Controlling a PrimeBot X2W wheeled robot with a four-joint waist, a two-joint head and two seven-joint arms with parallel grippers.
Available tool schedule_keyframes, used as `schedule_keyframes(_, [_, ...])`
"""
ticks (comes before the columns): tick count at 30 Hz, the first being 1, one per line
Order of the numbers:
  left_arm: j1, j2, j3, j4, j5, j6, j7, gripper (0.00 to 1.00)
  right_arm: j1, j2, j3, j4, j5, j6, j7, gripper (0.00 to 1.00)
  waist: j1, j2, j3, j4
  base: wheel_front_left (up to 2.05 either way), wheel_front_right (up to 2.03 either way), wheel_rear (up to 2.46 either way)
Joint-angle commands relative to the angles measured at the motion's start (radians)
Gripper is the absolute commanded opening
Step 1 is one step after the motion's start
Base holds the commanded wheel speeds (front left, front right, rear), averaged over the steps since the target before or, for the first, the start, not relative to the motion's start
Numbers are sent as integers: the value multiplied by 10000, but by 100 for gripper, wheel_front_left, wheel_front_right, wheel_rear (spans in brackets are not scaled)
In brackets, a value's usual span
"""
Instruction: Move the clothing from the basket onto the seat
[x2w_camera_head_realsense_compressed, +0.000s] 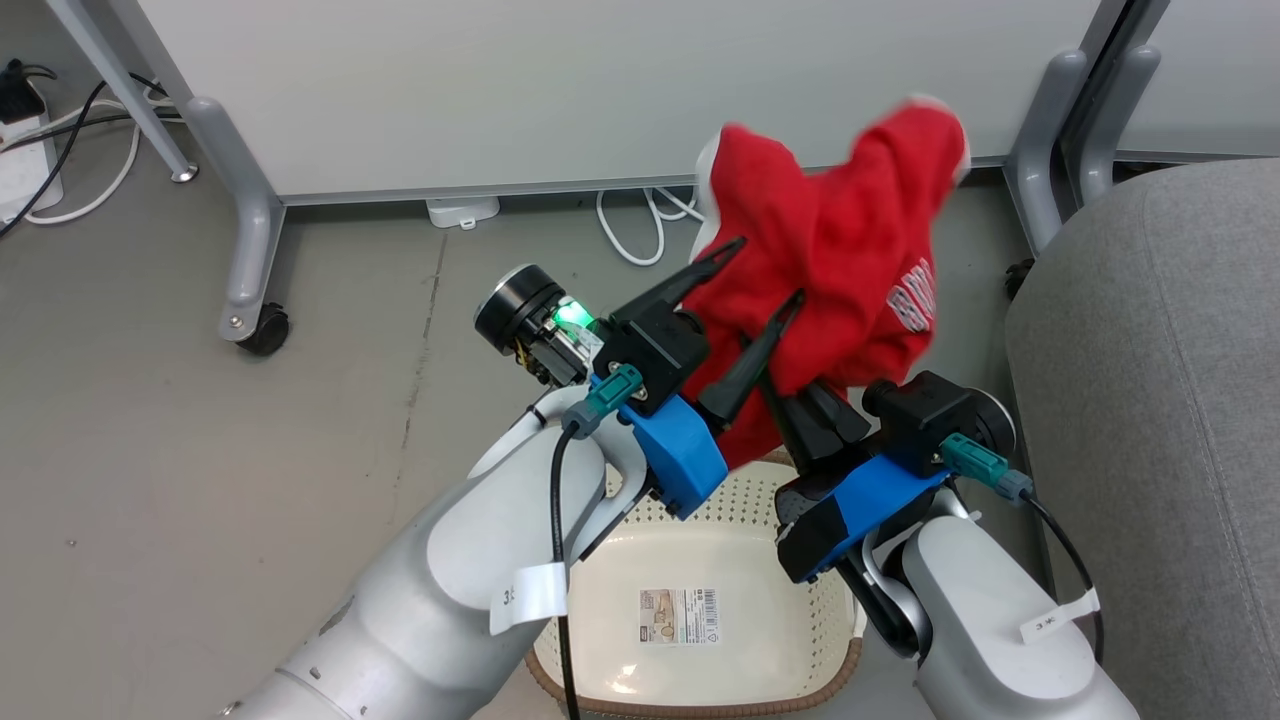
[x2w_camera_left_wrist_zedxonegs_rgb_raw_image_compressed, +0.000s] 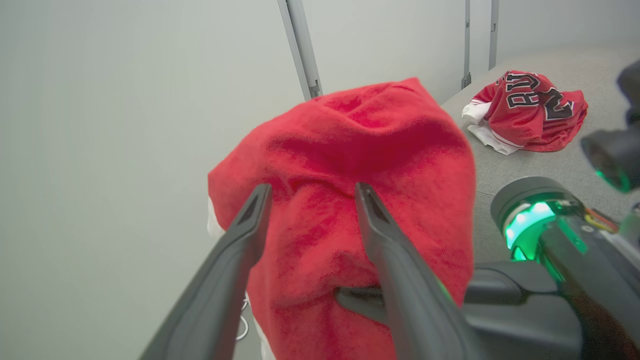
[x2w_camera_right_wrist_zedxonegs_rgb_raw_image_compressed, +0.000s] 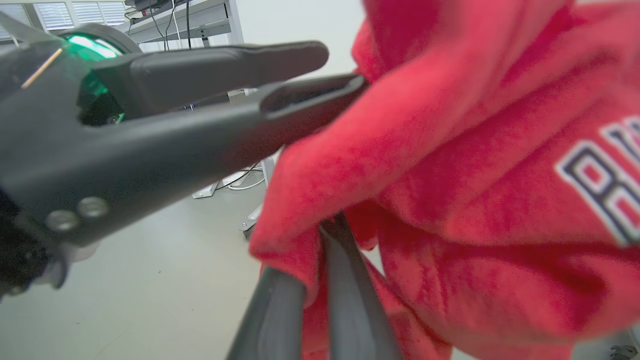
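Red shorts (x2w_camera_head_realsense_compressed: 830, 250) with a small logo hang bunched in the air above the cream basket (x2w_camera_head_realsense_compressed: 810, 610). My right gripper (x2w_camera_head_realsense_compressed: 795, 400) is shut on their lower fold, and the pinch shows in the right wrist view (x2w_camera_right_wrist_zedxonegs_rgb_raw_image_compressed: 325, 240). To the left of the cloth my left gripper (x2w_camera_head_realsense_compressed: 770, 270) is open, its fingers (x2w_camera_left_wrist_zedxonegs_rgb_raw_image_compressed: 250, 220) spread in front of the shorts (x2w_camera_left_wrist_zedxonegs_rgb_raw_image_compressed: 350, 165) and gripping nothing. The basket's inside shows only a barcode sticker (x2w_camera_head_realsense_compressed: 680, 615). The red jersey (x2w_camera_left_wrist_zedxonegs_rgb_raw_image_compressed: 530, 112) lies crumpled on the grey seat (x2w_camera_left_wrist_zedxonegs_rgb_raw_image_compressed: 525, 165), which rises at the right of the head view (x2w_camera_head_realsense_compressed: 1150, 400).
White partition panels stand behind on grey legs, one with a castor (x2w_camera_head_realsense_compressed: 265, 330). White cables (x2w_camera_head_realsense_compressed: 640, 230) trail along the floor under the panel, and a power strip (x2w_camera_head_realsense_compressed: 20, 150) sits at the far left. Bare grey floor stretches to the left of the basket.
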Motion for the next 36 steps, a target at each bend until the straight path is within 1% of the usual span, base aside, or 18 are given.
schedule_keyframes(1, [-25, -2, 57, -24, 30, 42, -50, 100, 18, 5, -8, 29, 82, 1, 1, 0, 0, 0, -5, -4, 0, 0, 0])
schedule_keyframes(14, [56, -1, 186, -43, 187, 51, -50, 100, 124, 5, -101, 88, 67, 1, 1, 0, 0, 0, -47, -108, 0, 0, 0])
schedule_keyframes(22, [149, -3, 233, 9, 247, 39, -50, 100, 274, 4, -508, 37, 125, 1, 1, 0, 0, 0, -35, -335, 0, 0, 0])
schedule_keyframes(30, [197, 8, 295, 53, 347, 17, -49, 100, 228, 2, -959, -123, 48, 1, 1, 0, 0, 0, 211, -784, 0, 0, 0])
schedule_keyframes(36, [26, 104, 259, 94, 453, -7, -49, 100, 93, 1, -1268, -355, 104, 1, 0, 0, 0, 0, 536, -1357, 0, 0, 0])
